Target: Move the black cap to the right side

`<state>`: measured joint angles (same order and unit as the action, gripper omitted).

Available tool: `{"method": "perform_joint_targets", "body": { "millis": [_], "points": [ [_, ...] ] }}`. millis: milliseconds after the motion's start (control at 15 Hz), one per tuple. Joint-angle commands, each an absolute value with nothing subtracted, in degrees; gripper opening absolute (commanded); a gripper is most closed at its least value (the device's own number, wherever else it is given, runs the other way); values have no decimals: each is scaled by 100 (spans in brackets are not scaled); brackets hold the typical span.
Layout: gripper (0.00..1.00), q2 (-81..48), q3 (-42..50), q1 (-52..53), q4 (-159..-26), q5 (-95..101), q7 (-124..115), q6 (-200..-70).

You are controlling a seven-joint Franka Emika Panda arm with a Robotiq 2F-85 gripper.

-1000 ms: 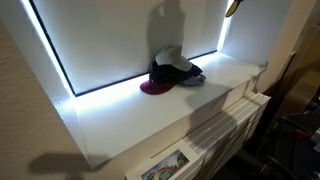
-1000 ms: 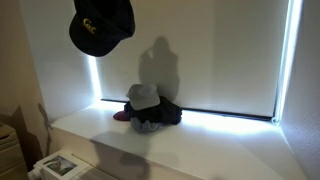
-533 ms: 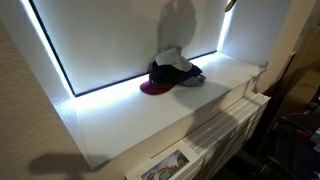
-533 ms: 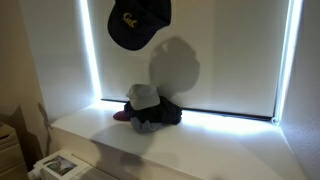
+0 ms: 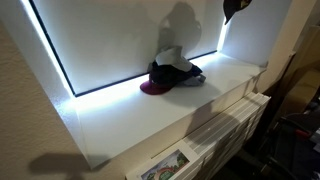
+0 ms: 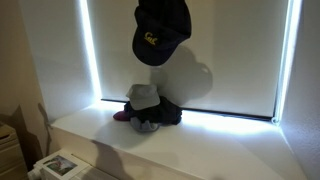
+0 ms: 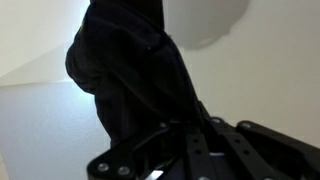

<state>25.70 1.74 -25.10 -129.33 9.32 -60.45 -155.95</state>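
The black cap (image 6: pixel 160 30) hangs high in the air in front of the white blind, with a yellow mark on its front. Only its lower edge shows at the top of an exterior view (image 5: pixel 235 8). In the wrist view its dark fabric (image 7: pixel 120 70) fills the left and runs down between my fingers. My gripper (image 7: pixel 175 125) is shut on the black cap. The gripper itself is out of frame in both exterior views.
A pile of other caps (image 6: pixel 150 108) lies on the white ledge (image 6: pixel 200 155) against the blind: a grey-white cap (image 5: pixel 175 62) on a dark one, a maroon brim (image 5: pixel 152 88) at its side. Lit window strips (image 6: pixel 290 60) flank the blind. A printed sheet (image 5: pixel 165 167) lies below.
The black cap has swung to the right across the blind and a little lower, and its shadow on the blind moved with it. The pile of caps has not moved.
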Motion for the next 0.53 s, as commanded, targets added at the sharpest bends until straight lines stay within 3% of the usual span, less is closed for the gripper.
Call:
{"method": "perform_joint_targets", "body": {
  "millis": [0, 467],
  "points": [
    [1, 2329, 70, -2822, -13028, 1174, -6254, -15913],
    [1, 1933, 256, -2959, -12880, 1179, -6473, -15795]
  ]
}}
